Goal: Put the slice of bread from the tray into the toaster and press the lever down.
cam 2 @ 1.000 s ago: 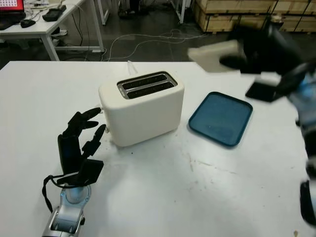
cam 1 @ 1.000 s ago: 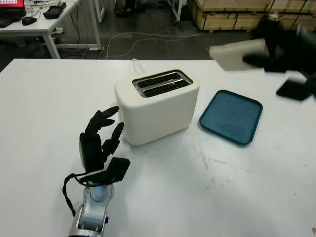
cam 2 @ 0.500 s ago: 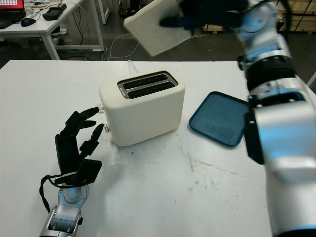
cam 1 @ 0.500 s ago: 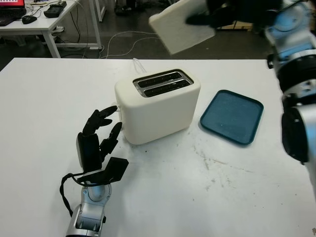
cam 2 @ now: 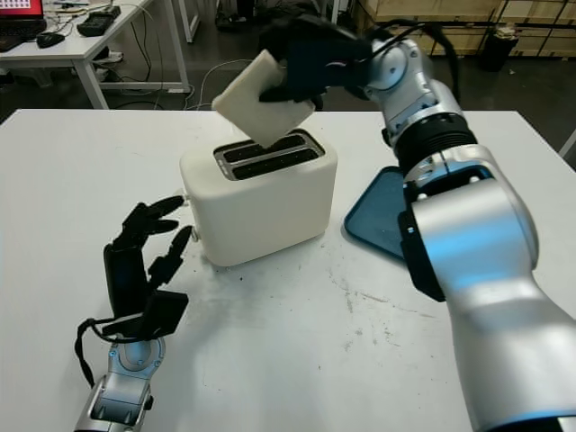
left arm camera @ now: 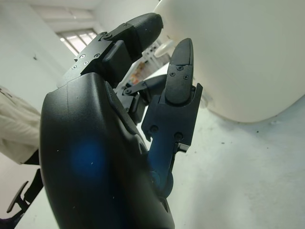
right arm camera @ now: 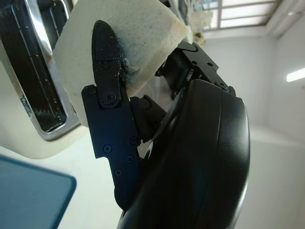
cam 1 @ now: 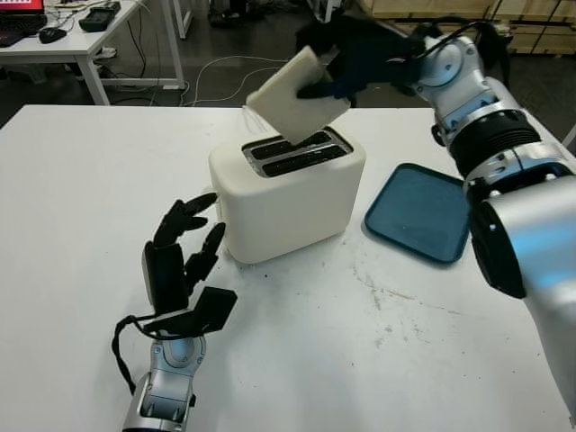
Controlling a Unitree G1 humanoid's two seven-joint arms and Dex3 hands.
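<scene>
You are holding the slice of bread in the air just above the toaster, tilted, with its lower corner hanging over the rear slot and not yet inside it. Your right hand is clamping the slice from the far-right side; in the right wrist view a black finger is pressing flat against the pale face of the bread, with the chrome-rimmed slots showing past it. The right arm is reaching in from the right side, passing over the tray.

The toaster is sitting near the middle of the white table, cream-coloured, with two parallel slots on top, both unfilled. A white cord is showing behind it at the table's far edge.

Your left hand is held in the air above the table just beside the toaster's left end, holding nothing, open, fingertips pointing toward the toaster's side wall. In the left wrist view its fingers are sitting close to the cream wall; you cannot tell from these views whether they are touching it.

The blue tray is lying flat to the right of the toaster, apart from it, with nothing on it.

Beyond the table, cables are lying on the dark floor and another desk is standing at the far left.
</scene>
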